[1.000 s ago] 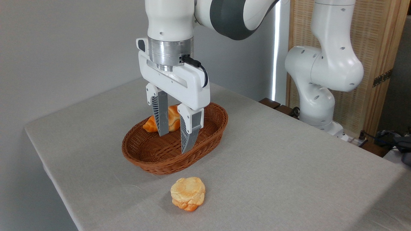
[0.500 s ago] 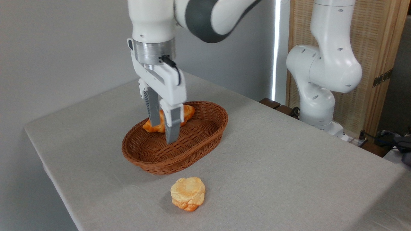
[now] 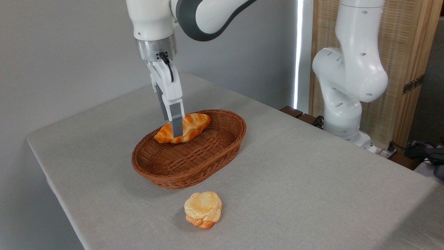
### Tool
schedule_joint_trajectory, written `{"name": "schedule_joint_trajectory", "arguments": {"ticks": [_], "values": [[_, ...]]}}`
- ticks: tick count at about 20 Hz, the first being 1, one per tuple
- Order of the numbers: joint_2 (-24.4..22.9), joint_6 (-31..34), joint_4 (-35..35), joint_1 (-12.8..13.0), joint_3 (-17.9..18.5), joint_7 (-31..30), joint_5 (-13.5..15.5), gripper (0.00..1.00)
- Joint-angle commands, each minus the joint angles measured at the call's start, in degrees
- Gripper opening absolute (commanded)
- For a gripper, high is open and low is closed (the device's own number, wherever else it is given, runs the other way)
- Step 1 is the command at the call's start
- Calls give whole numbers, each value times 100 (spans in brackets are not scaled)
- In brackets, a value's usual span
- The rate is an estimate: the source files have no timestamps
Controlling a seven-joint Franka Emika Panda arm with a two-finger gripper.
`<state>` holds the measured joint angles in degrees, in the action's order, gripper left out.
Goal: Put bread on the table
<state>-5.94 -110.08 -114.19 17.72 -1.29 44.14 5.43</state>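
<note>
- The table is seen as a big light grey cloth-topped slab with rounded corners, filling most of the view, with a plain grey wall behind it on the left.
- The gripper is pointed straight down over the far left end of the basket and is viewed edge-on, but both grey fingers are made out.
- The front finger is laid across the near side of the bread, about at its middle. The bread isn't actually pinched: the fingers are spread open, and the second finger is seen to the left of the first one.
- The bread is found inside the brown oval wicker basket, propped against the far rim, with one pointed end aimed left and the other right. Its ridged golden-orange crust is lit up nicely.
- The rest of the basket is seen sitting on the table, roughly centre-left.
- A small round pale bun is parked on the cloth just in front of the basket, apart from it and not touched by anything.
- Over on the right, the white arm's base and lower joints are planted by the table's far edge, in front of a woven wooden screen, and some dark cables are spotted at the far right edge.
</note>
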Motion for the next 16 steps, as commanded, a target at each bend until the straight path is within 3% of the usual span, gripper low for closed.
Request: {"name": "schedule_joint_trajectory", "arguments": {"ticks": [1, 5, 10, 16], "values": [[-21, 145, -6, 240, 59, 24, 90, 100], [-21, 145, -164, 513, 59, -212, 90, 100], [-12, 136, -218, 636, 32, -766, 99, 100], [111, 93, -270, 698, 32, -785, 64, 100]]}}
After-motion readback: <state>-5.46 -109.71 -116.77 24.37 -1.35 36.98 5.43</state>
